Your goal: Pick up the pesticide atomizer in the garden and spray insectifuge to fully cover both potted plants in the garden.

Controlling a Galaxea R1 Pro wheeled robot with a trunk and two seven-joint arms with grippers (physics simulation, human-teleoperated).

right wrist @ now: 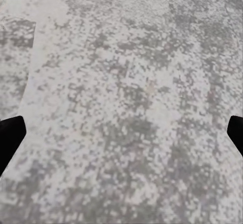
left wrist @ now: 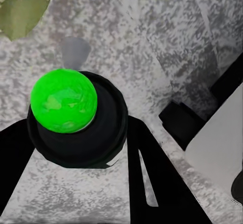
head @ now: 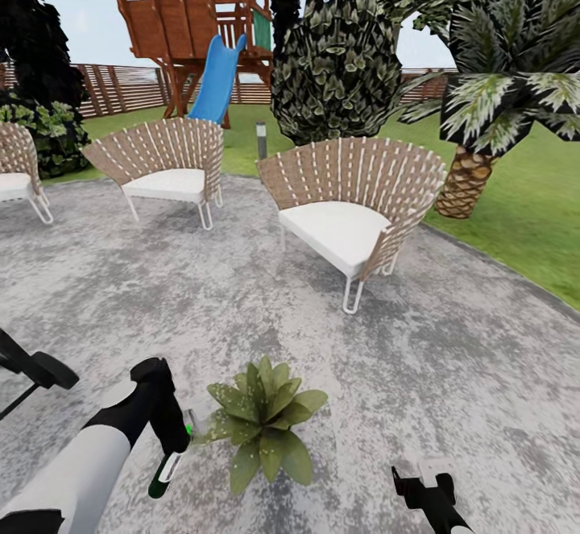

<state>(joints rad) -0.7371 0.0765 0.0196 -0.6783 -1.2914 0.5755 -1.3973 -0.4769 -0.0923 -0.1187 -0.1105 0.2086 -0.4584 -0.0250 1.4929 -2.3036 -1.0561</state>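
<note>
In the head view my left gripper (head: 173, 441) is shut on the pesticide atomizer (head: 167, 469), a slim dark bottle with a white patch, held tilted just left of a potted plant (head: 262, 423). The plant is a low rosette of speckled green leaves on the stone patio (head: 451, 373). The left wrist view looks down on the atomizer's bright green tip (left wrist: 63, 100) and dark body, with black fingers (left wrist: 152, 176) on both sides and plant leaves (left wrist: 20, 8) at the frame's edge. My right gripper (head: 423, 482) hangs open over bare patio; its fingertips (right wrist: 10, 138) stand far apart.
Wicker chairs stand beyond the plant: one at centre right (head: 354, 204), one further left (head: 165, 167), one at the left edge (head: 16, 171). A palm (head: 483, 131) grows on the lawn at right. A grey bollard light (head: 261, 139), a playhouse slide (head: 216, 79) and a fence (head: 121, 87) lie behind.
</note>
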